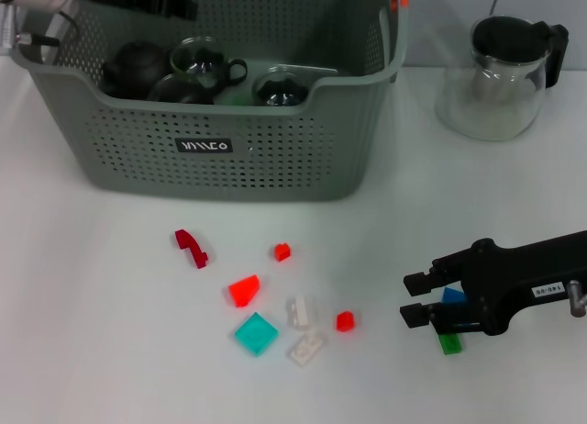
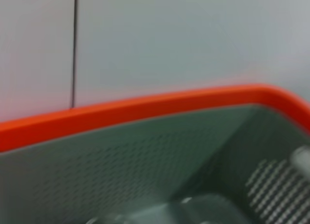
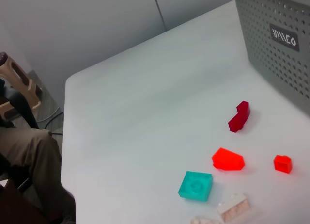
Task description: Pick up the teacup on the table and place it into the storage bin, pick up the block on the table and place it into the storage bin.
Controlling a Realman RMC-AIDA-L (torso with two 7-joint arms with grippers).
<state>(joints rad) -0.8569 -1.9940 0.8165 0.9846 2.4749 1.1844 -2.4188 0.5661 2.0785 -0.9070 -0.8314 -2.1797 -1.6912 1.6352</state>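
Right gripper (image 1: pixel 415 298) low over the table (image 1: pixel 110 351) at near right, fingers apart and empty, pointing left toward the scattered blocks; a blue block (image 1: pixel 454 295) and a green block (image 1: pixel 449 343) sit just under/behind its jaws, partly hidden. Near centre: teal square tile (image 1: pixel 256 333), two clear-white bricks (image 1: pixel 304 350) (image 1: pixel 300 311), small red cube (image 1: pixel 345 321) closest to the fingertips, orange-red wedge (image 1: pixel 243 290), another small red cube (image 1: pixel 282 251), dark red curved piece (image 1: pixel 192 248) further left. All lie loose on the table, apart from each other. Beyond them the storage bin (image 1: pixel 211 158) stands at far left-centre; dark teacups (image 1: pixel 197 61) and glassware already inside, so the cup part looks done and the block step is in hand. Next move likely: line the open jaws over one block, probably the blue one, drop, close, then lift and carry to the bin. Left gripper at the bin's far left rim, mostly out of frame; cannot tell its finger state. Glass pitcher (image 1: pixel 495 75) with black lid stands far right, well apart.
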